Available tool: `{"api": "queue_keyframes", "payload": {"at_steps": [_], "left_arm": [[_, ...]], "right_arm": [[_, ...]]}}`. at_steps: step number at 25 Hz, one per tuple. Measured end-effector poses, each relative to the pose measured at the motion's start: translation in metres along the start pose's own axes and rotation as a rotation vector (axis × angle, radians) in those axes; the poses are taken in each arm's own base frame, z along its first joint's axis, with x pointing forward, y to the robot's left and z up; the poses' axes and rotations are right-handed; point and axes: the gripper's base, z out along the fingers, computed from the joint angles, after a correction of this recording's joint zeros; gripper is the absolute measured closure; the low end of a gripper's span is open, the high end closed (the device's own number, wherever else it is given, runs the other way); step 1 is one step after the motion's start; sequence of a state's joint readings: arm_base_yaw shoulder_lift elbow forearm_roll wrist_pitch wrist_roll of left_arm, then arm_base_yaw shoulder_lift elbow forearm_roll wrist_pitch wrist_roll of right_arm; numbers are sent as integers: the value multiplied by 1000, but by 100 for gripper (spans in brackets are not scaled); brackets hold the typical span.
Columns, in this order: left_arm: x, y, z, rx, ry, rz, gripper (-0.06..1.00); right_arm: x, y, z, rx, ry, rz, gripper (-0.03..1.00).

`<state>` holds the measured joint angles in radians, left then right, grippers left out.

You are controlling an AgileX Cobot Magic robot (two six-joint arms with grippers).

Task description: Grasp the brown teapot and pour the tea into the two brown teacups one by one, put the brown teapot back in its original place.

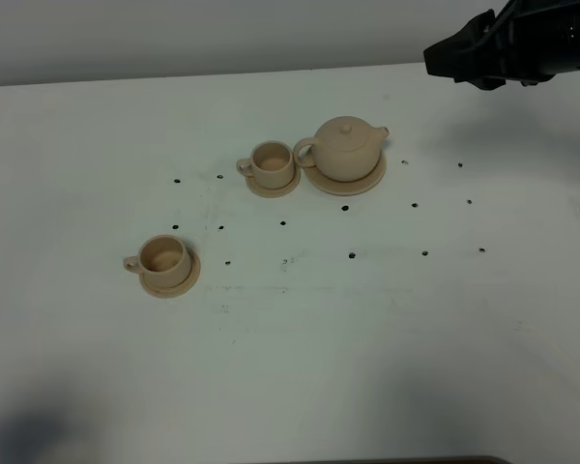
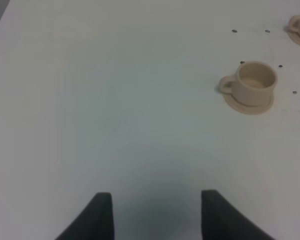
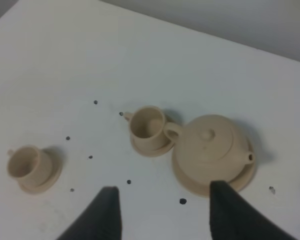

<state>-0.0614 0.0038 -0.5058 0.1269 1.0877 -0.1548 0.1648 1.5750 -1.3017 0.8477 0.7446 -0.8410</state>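
Observation:
The brown teapot (image 1: pixel 346 149) stands upright on its wide tan saucer (image 1: pixel 371 180) at the middle back of the table; it also shows in the right wrist view (image 3: pixel 209 147). One brown teacup (image 1: pixel 272 164) on a small saucer stands just left of it, handle to the left. The other teacup (image 1: pixel 161 260) on its saucer stands apart at the front left, and shows in the left wrist view (image 2: pixel 256 83). My right gripper (image 3: pixel 162 202) is open and empty, raised above the table right of the teapot. My left gripper (image 2: pixel 155 210) is open and empty, over bare table.
The white table (image 1: pixel 367 338) carries several small dark dots (image 1: pixel 352 255) around the crockery. The right arm (image 1: pixel 512 43) hangs over the table's back right corner. The table's far edge meets a grey wall.

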Motion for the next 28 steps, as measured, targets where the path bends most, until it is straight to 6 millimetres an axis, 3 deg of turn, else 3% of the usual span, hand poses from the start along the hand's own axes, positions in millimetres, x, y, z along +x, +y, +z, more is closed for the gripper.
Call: {"api": "queue_keyframes", "payload": {"at_steps": [6,11,22,28], "left_arm": [[0,0,0,-2,0,0,51],[0,0,0,-2,0,2,51],[0,0,0,-2,0,2,51],[0,0,0,-3,0,3,51]], "right_arm": [[-20,-7,23,8,75,-31,57],[-32,-9,58,38,177,-76,56],[-31,13,136,34,314,-264,53],[-36,14,166,63,263,-317,52]]}}
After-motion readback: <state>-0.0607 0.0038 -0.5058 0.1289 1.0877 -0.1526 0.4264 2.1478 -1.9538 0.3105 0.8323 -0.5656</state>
